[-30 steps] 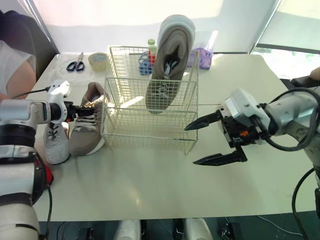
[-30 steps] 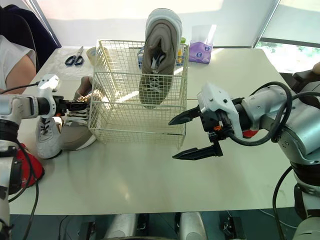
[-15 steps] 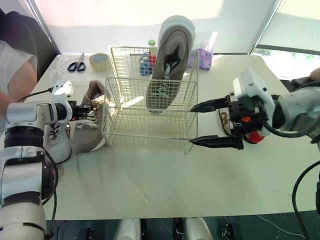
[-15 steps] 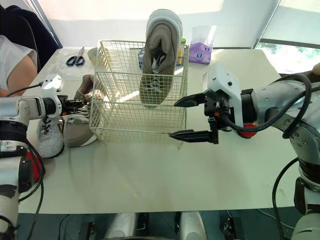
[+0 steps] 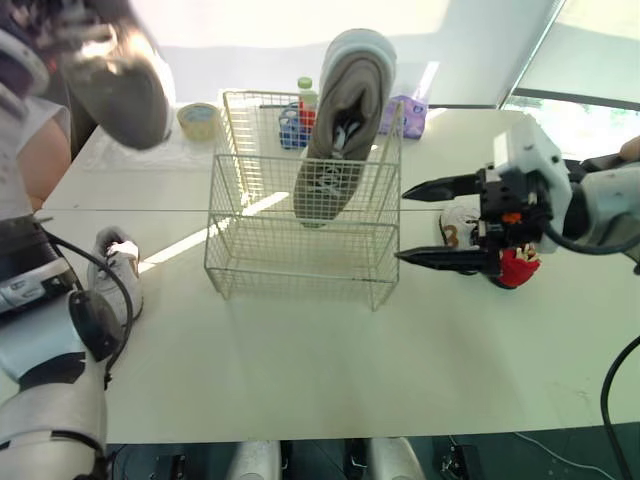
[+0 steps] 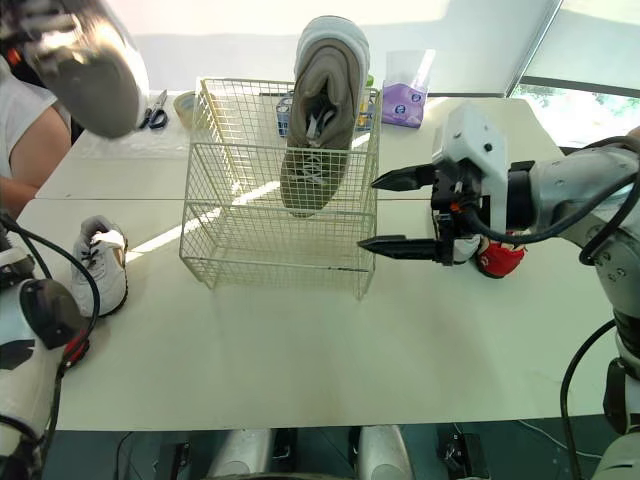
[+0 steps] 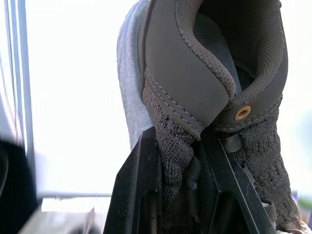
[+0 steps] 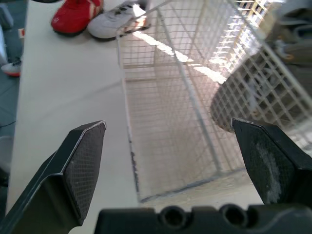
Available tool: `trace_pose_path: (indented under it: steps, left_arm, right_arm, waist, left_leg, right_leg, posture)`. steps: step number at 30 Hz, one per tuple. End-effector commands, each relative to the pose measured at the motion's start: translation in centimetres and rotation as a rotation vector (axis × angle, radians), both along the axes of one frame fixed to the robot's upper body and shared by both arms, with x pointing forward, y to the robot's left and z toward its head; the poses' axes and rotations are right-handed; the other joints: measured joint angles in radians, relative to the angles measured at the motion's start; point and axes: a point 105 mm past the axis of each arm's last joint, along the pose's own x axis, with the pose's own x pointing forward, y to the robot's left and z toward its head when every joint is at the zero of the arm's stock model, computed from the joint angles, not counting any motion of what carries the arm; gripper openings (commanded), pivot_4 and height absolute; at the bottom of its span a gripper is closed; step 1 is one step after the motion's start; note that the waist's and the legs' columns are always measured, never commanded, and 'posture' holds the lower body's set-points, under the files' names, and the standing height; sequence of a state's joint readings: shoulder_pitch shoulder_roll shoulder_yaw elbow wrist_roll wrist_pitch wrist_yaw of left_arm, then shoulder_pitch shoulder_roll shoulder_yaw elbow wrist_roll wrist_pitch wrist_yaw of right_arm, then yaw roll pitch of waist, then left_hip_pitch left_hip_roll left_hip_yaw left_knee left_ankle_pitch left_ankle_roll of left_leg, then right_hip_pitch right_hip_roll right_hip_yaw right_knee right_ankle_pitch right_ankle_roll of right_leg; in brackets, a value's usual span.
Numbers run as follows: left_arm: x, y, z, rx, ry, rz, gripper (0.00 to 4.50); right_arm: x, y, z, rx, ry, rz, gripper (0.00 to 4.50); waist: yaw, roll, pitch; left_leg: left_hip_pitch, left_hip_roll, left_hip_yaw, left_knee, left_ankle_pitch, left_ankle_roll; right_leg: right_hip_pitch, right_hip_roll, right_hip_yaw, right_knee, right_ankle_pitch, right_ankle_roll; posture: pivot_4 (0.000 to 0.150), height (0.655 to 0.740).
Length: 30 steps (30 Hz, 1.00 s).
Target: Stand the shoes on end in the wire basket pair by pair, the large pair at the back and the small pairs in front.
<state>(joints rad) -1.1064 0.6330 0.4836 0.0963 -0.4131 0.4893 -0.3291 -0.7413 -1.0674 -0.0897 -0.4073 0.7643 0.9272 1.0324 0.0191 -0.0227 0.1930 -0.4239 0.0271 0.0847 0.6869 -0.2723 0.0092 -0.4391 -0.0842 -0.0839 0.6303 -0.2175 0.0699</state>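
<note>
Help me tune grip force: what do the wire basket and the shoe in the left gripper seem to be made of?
Basket: thin metal wire, seemingly cream-coated, judging by its rigid open grid. Shoe in the left gripper: grey knit textile with smooth, stitched leather-like overlays, possibly synthetic, a brassy eyelet and a pale pebbled foam-like sole.

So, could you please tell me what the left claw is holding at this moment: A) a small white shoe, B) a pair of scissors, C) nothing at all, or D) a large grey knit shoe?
D: the left claw is shut on the upper of the large grey knit shoe, held up in the air, while the small white shoe lies apart on the white table.
</note>
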Motion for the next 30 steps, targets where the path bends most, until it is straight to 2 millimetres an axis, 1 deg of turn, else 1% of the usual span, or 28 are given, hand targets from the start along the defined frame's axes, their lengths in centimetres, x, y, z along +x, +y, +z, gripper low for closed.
trace_pose_path:
  steps: [1, 3, 5, 8, 13, 15, 19, 24, 26, 30]
  left_arm:
    - [-2.5, -3.8, 2.8, 0.079, -0.224, -0.03, 0.32]
    - [-1.8, -6.0, 2.2, 0.123, -0.25, -0.045, 0.32]
    - [-0.9, -7.9, 1.3, 0.124, -0.261, -0.083, 0.32]
    - [0.5, -10.0, 0.1, 0.154, -0.275, -0.095, 0.32]
    - [2.6, -11.2, -1.7, 0.173, -0.263, -0.078, 0.32]
    - [3.1, -12.0, -2.8, 0.216, -0.257, -0.072, 0.32]
    - [4.1, -12.3, -5.2, 0.212, -0.221, -0.069, 0.32]
    - [4.4, -13.1, -7.4, 0.216, -0.179, -0.071, 0.32]
    - [4.5, -13.0, -8.4, 0.207, -0.152, -0.072, 0.32]
    - [4.4, -12.6, -10.9, 0.191, -0.065, -0.077, 0.32]
  right_arm:
    - [0.3, -1.2, 2.8, 0.043, -0.101, -0.044, 4.5]
    - [0.6, -1.5, 3.4, 0.077, -0.103, -0.053, 4.5]
    - [0.8, -1.8, 3.7, 0.099, -0.102, -0.059, 4.5]
    - [0.8, -2.0, 3.8, 0.104, -0.096, -0.061, 4.5]
    - [0.3, -1.9, 4.4, 0.128, -0.1, -0.043, 4.5]
    - [0.1, -1.9, 4.5, 0.133, -0.096, -0.042, 4.5]
    - [0.1, -2.0, 4.4, 0.143, -0.085, -0.054, 4.5]
    - [0.3, -2.0, 4.5, 0.158, -0.08, -0.057, 4.5]
    - [0.4, -2.0, 4.5, 0.161, -0.077, -0.055, 4.5]
    - [0.9, -1.7, 4.1, 0.164, -0.07, -0.046, 4.5]
  waist:
    - [0.001, 0.0, 0.0]
    - [0.001, 0.0, 0.0]
    - [-0.001, 0.0, 0.0]
    - [-0.004, 0.0, 0.0]
    - [-0.009, 0.0, 0.0]
    - [-0.007, 0.0, 0.0]
    - [-0.005, 0.0, 0.0]
    - [-0.005, 0.001, 0.0]
    - [-0.005, 0.001, 0.0]
    - [-0.007, 0.001, -0.001]
  left_leg:
    - [0.0, 0.0, 0.0, 0.001, 0.0, 0.0]
    - [0.0, 0.0, -0.001, 0.003, 0.0, 0.001]
    - [0.0, 0.001, -0.001, 0.004, -0.001, 0.002]
    - [0.0, 0.001, -0.001, 0.005, -0.003, 0.006]
    - [0.0, 0.003, 0.001, 0.006, -0.004, 0.006]
    - [0.0, 0.003, 0.001, 0.006, -0.004, 0.006]
    - [-0.001, 0.003, 0.001, 0.006, -0.004, 0.008]
    - [-0.001, 0.003, 0.001, 0.008, -0.005, 0.01]
    - [-0.001, 0.003, 0.001, 0.009, -0.006, 0.01]
    - [-0.001, 0.003, 0.001, 0.01, -0.007, 0.012]
  right_leg:
    - [0.0, 0.0, 0.0, 0.0, 0.0, 0.0]
    - [0.001, 0.001, 0.0, 0.0, 0.0, 0.001]
    - [0.002, 0.002, 0.0, 0.001, 0.001, 0.001]
    - [0.002, 0.002, 0.0, 0.001, 0.001, 0.001]
    - [0.001, 0.004, 0.001, 0.002, 0.001, 0.001]
    - [0.0, 0.004, 0.001, 0.002, 0.001, 0.001]
    - [0.0, 0.003, 0.001, 0.001, 0.001, 0.001]
    - [0.001, 0.003, 0.001, 0.001, 0.001, 0.001]
    - [0.001, 0.003, 0.001, 0.002, 0.001, 0.001]
    - [0.002, 0.002, 0.001, 0.001, 0.001, 0.001]
  posture:
    - [0.15, 0.74]
    - [0.15, 0.74]
    - [0.15, 0.74]
    - [0.15, 0.74]
    - [0.15, 0.74]
    - [0.15, 0.74]
    - [0.15, 0.74]
    - [0.15, 0.74]
    - [0.15, 0.74]
    - [0.15, 0.74]
